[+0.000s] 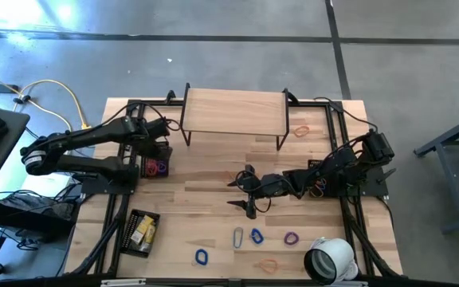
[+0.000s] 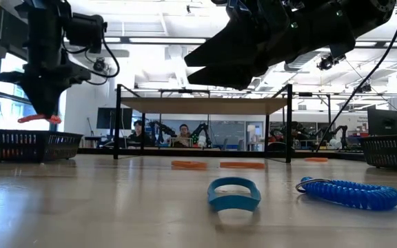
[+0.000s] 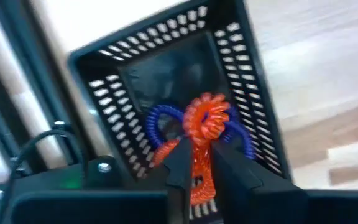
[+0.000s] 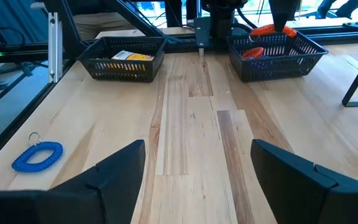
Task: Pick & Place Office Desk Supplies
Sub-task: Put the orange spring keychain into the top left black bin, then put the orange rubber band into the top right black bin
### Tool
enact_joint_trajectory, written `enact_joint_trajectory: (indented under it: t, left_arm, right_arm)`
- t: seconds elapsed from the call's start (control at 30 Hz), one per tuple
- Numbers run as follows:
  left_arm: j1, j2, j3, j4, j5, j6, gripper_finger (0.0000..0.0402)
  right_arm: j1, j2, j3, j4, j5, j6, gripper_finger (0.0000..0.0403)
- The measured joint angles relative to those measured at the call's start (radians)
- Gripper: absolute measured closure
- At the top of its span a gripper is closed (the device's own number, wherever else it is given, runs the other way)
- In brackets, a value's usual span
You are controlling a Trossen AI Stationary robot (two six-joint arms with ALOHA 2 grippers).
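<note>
Over the bench's left edge, my left gripper (image 3: 201, 165) hangs above a black mesh basket (image 3: 241, 50), its 2 dark fingers (image 3: 180, 163) pressed against an orange coiled band (image 3: 205, 124); the springy coil bulges out past the tips, pinched between them. Beneath it, inside the perforated basket, lie blue coiled loops (image 3: 160, 118), their count hidden by the coil in front.

My right gripper (image 1: 249, 194) hovers over the middle of the pale wooden bench (image 1: 213, 215), fingers spread wide apart, holding and touching nothing.

Along the bench's front edge I count 2 blue loops (image 1: 202, 257), 1 purple loop (image 1: 291, 237), 1 silver oval clip (image 1: 238, 237) and 1 thin orange band (image 1: 269, 265). Another thin orange band (image 1: 301, 131) lies toward the back right corner. Near the front left corner, a second mesh basket (image 1: 126, 231) holds yellow-and-white packets (image 1: 143, 230). 1 smooth white cup-like container (image 1: 330, 259) sits at the front right corner.
</note>
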Motion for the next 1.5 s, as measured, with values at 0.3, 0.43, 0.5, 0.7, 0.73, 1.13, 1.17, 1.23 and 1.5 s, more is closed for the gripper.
enact_joint_trajectory:
  t: [0.3, 0.43, 0.5, 0.7, 0.73, 1.13, 1.17, 1.23, 1.5]
  left_arm:
    - [0.000, 0.000, 0.000, -0.002, -0.013, -0.001, 0.0258]
    - [0.000, 0.000, 0.000, -0.002, 0.018, 0.005, 0.0234]
    - [0.000, 0.000, 0.000, -0.007, 0.032, 0.009, 0.0230]
    - [-0.017, -0.025, 0.037, -0.043, 0.036, -0.004, 0.0228]
    - [-0.028, -0.034, 0.050, -0.045, 0.041, -0.012, 0.0228]
    - [-0.522, -0.118, 0.103, 0.048, -0.168, -0.168, 0.0228]
    - [-0.587, -0.111, 0.102, 0.061, -0.204, -0.197, 0.0228]
    - [-0.719, -0.092, 0.092, 0.105, -0.261, -0.263, 0.0228]
    - [-1.083, 0.089, 0.077, 0.346, -0.464, -0.336, 0.0228]
  right_arm:
    - [0.000, 0.000, 0.000, 0.000, 0.000, 0.000, 0.0121]
    - [0.000, 0.000, 0.000, 0.000, 0.000, 0.000, 0.0121]
    - [0.000, 0.000, 0.000, 0.000, 0.000, 0.000, 0.0121]
    - [0.000, 0.000, 0.000, -0.006, 0.000, 0.000, 0.0121]
    - [0.000, 0.000, 0.000, -0.008, 0.000, -0.004, 0.0121]
    - [0.047, -0.014, 0.000, -0.103, -0.001, -0.037, 0.0121]
    - [0.055, -0.024, 0.000, -0.128, -0.001, -0.040, 0.0121]
    - [0.069, -0.048, 0.000, -0.174, 0.005, -0.042, 0.0121]
    - [0.143, -0.196, 0.000, -0.377, 0.347, -0.034, 0.0121]
